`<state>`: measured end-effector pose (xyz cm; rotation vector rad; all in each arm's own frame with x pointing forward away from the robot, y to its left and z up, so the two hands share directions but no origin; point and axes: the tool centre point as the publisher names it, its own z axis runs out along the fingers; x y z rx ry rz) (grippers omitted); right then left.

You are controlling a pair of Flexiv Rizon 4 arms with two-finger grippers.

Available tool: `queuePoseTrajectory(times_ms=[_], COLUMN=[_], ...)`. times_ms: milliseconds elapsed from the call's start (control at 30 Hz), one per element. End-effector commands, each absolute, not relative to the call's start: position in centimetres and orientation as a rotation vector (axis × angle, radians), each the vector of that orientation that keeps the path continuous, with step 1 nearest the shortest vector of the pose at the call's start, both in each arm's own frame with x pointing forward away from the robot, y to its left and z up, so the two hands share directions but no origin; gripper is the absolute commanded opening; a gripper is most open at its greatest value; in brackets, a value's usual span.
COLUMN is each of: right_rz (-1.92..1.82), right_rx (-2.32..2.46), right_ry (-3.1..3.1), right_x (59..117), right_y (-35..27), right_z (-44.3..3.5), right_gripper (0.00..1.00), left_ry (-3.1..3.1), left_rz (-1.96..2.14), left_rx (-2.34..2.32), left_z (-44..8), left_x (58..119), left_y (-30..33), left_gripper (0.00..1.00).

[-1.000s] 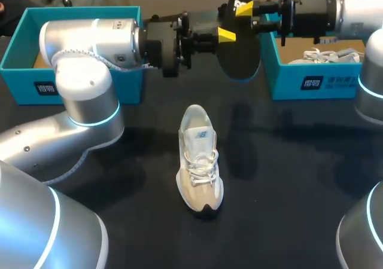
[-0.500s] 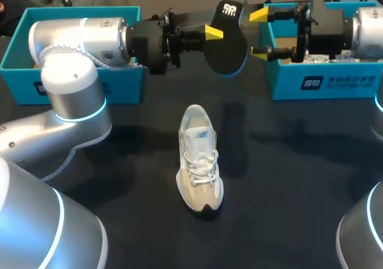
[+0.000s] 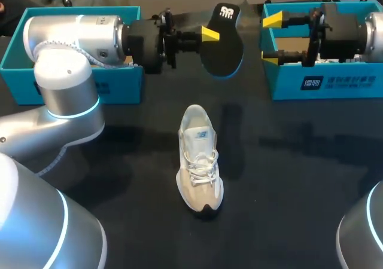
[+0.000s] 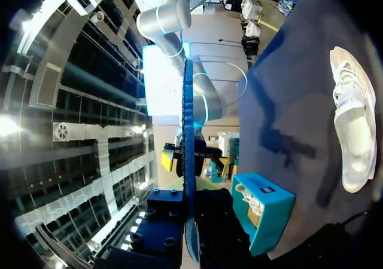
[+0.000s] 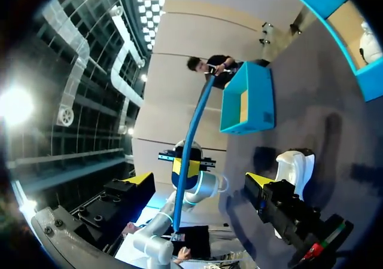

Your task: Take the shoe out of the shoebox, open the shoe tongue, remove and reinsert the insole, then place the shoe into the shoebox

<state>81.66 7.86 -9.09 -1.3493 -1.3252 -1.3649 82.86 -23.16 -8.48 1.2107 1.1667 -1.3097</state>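
**A:** What's the left one doing?
**B:** The left gripper (image 3: 210, 34) is clamped on the insole (image 3: 222, 52), which is black with a blue edge and held up off the table (image 3: 299, 179). One yellow tip shows on its near face; the other finger is hidden behind it. In the left wrist view the insole (image 4: 187, 161) is edge-on, a thin blue line running straight out from between the fingers.

**A:** And the right?
**B:** The right gripper (image 3: 270, 38) is spread wide and holds nothing. Its fingertips (image 3: 272, 20) point at the insole, near it but with a clear gap. In the right wrist view both yellow tips (image 5: 139, 178) stand apart, and the insole (image 5: 192, 131) is ahead of the gap, touching neither.

**A:** Where's the shoe?
**B:** The shoe (image 3: 200, 161), white and beige and laced, sits on its sole on the table. It is well apart from both sets of fingers and nothing touches it.

**A:** Boxes?
**B:** The right shoebox (image 3: 323, 80) is teal, just beside the right fingers. The left shoebox (image 3: 78, 9) is behind the left arm, away from its fingers.
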Motion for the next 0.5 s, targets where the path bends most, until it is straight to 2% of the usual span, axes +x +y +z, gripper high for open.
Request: queuePoseTrajectory(times_ms=[33,500], right_rz=[-1.362,-1.316], right_rx=[-1.353,-1.318], right_ry=[-1.326,-1.323], right_x=[81.8,80.7], right_y=[8.1,6.4], right_z=[-9.1,-9.7], right_gripper=[1.0,1.0], left_ry=[1.166,1.682], left_rz=[-1.308,-1.639], left_rx=[1.211,0.922], left_z=[-8.5,-7.1], left_x=[82.8,82.5], left_y=[-23.2,-21.8], left_gripper=[0.0,0.0])
